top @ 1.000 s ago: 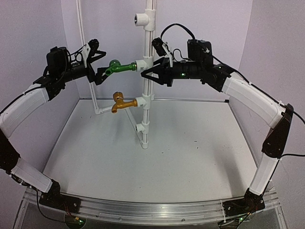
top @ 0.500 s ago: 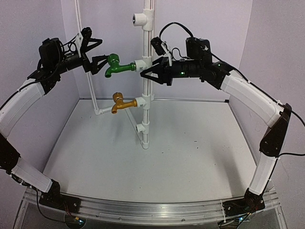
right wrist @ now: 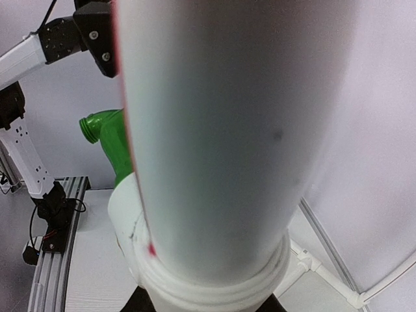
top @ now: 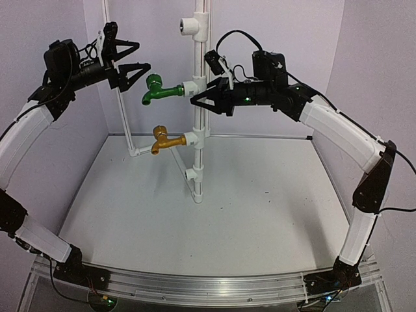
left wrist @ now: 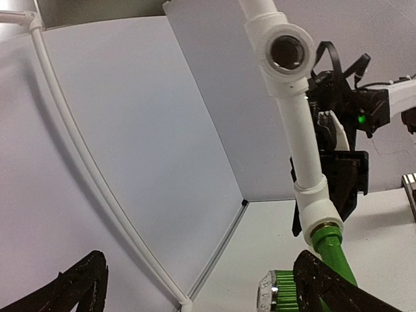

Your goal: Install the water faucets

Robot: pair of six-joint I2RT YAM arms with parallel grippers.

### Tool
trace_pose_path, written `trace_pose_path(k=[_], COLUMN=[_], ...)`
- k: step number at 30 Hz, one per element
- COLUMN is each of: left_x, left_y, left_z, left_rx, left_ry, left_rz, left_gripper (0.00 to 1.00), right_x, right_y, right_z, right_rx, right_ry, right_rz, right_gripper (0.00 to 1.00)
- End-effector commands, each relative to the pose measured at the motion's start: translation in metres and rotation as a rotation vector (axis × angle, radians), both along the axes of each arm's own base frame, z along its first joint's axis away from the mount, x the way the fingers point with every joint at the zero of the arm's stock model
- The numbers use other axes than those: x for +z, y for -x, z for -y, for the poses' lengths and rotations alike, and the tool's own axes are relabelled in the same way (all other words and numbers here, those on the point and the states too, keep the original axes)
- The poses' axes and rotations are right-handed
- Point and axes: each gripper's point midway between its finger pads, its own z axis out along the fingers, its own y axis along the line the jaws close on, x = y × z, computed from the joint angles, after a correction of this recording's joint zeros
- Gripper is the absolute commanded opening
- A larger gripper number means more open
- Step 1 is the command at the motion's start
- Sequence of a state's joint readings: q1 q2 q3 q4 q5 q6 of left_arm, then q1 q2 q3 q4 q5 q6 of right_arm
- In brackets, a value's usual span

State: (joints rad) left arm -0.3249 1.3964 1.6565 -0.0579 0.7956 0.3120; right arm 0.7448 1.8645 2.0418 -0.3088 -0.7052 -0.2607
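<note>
My left hand (top: 143, 55) hangs released, fingers spread wide, up and to the left of the green faucet (top: 161, 91); near it but clear of it, touching nothing; from its wrist view the faucet's green handle sits just inside the right finger (left wrist: 325, 283), low in the frame. My right hand (top: 195, 99) comes in from the other side and is clamped on the vertical white pipe (top: 203, 123), just below the T-fitting (top: 195, 86) that carries the green faucet; the pipe fills its wrist view. The green faucet stands out from that fitting with its long axis level, running left from the pipe; round handle on top, spout turned down at the far left end. The brass faucet (top: 162, 138) sits in the next fitting down the same pipe, well above the counter (top: 260, 195); it also lies level, points left, handle up and spout down.
</note>
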Motion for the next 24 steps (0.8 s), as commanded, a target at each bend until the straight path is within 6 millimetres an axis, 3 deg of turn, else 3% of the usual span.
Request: trace_pose_path(k=[1,6,12,24], left_x=[0.008,-0.028,-0.065,-0.051], left_y=[-0.021,-0.037,-0.019,-0.028], left_z=[-0.026,-0.039,-0.027,-0.014], left_rx=[0.129,0.21,0.09,-0.001], left_ry=[0.063,0.043,-0.023,0.018], left_rz=[-0.139,-0.296,-0.346,-0.352], left_gripper=[0.99,0.99,0.99,0.99], right_x=[0.031,0.03,0.03,0.027], right_y=[0.001,0.001,0.001,0.001], right_z=[0.002,0.004,0.003,-0.001], right_rx=[-0.01,-0.016,-0.015,0.004], right_ry=[-0.067,-0.064,-0.064,-0.065], right_rz=[0.067,0.068,0.068,0.059], right_gripper=[0.22,0.22,0.31,0.36])
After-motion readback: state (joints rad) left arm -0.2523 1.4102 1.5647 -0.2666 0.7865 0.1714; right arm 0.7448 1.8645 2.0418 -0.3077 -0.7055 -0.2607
